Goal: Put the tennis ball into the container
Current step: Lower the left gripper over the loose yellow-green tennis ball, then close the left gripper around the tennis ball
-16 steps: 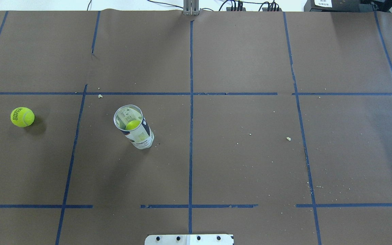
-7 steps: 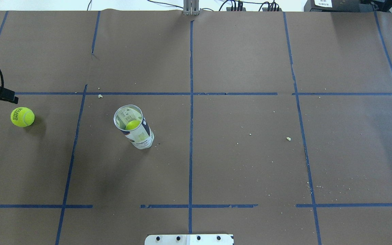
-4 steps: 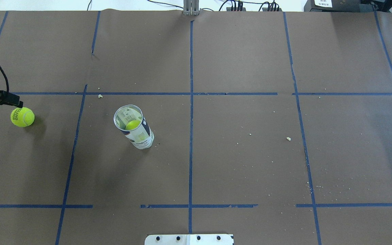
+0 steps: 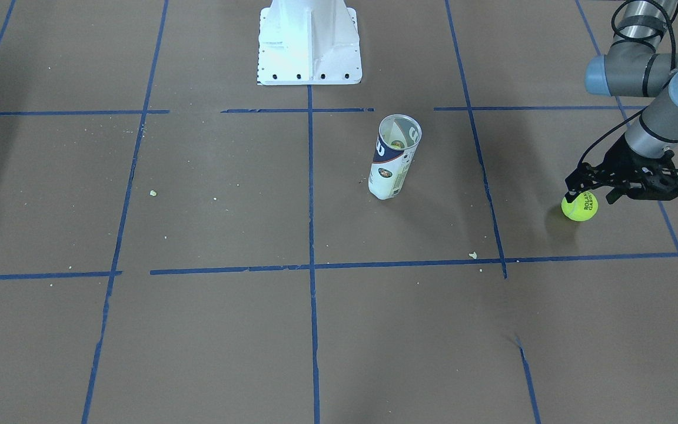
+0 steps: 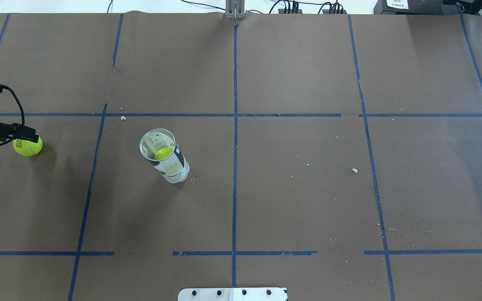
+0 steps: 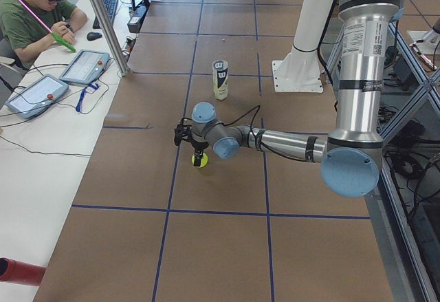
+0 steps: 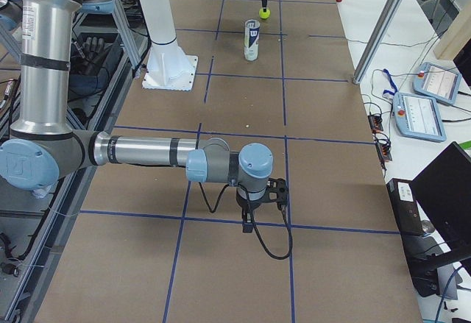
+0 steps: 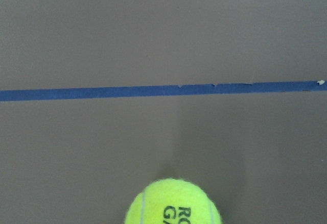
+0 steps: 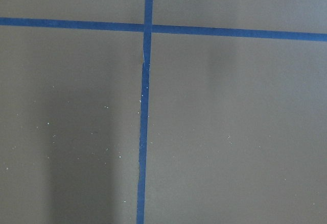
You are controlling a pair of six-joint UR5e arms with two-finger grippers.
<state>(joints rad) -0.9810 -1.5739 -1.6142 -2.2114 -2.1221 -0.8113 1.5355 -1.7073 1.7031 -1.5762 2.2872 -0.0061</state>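
Observation:
A yellow-green tennis ball [image 4: 579, 208] [image 5: 28, 147] with black print lies on the brown paper at the table's left end. My left gripper [image 4: 590, 198] [image 5: 26, 134] hangs open just above it, not touching. In the left wrist view the tennis ball [image 8: 173, 206] sits at the bottom edge and no fingers show. The clear container [image 5: 166, 158] [image 4: 394, 158] stands upright and holds another ball [image 5: 163, 153]. My right gripper [image 7: 251, 220] shows only in the exterior right view, low over bare paper; I cannot tell its state.
The white pedestal base [image 4: 309, 41] stands at the robot's side of the table. Blue tape lines and small crumbs [image 5: 354, 170] mark the paper. An operator [image 6: 38, 16] sits at a side desk beyond a metal post [image 6: 103, 23].
The left arm has come in from the left edge and moved down onto the tennis ball. The ball and the container have not moved.

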